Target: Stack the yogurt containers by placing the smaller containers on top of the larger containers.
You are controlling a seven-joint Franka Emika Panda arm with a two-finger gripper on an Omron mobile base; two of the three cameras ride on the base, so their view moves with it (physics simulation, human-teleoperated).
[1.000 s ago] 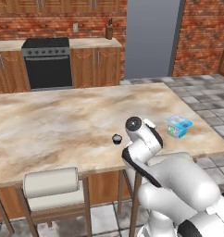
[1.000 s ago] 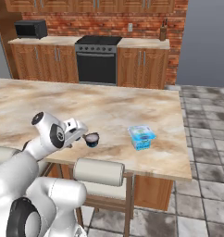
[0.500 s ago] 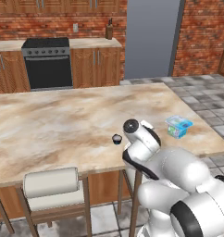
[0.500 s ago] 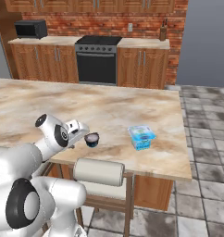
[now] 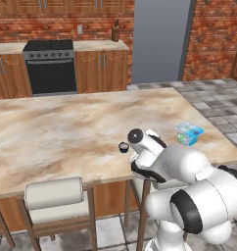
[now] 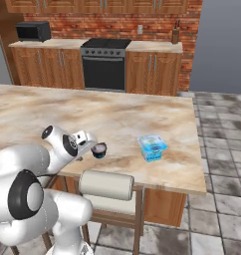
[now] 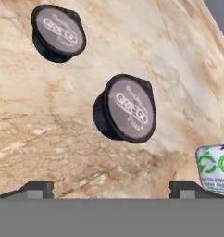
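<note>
Hand view: one dark cup (image 7: pixel 125 109) at centre, second cup (image 7: pixel 58 33) upper left, both upright on the marble counter (image 7: pixel 178 65), apart. Blue tub (image 7: pixel 214 167) at right edge, lower. Gripper (image 7: pixel 111 189) jaws wide open, empty, near the centre cup.

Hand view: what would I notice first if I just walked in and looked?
Two dark round cups with grey lids reading GRIEGO sit on the marble counter: the nearer cup in the middle, the farther cup at upper left. At the right edge peeks the pale tub with green marks, apart from both.
</note>
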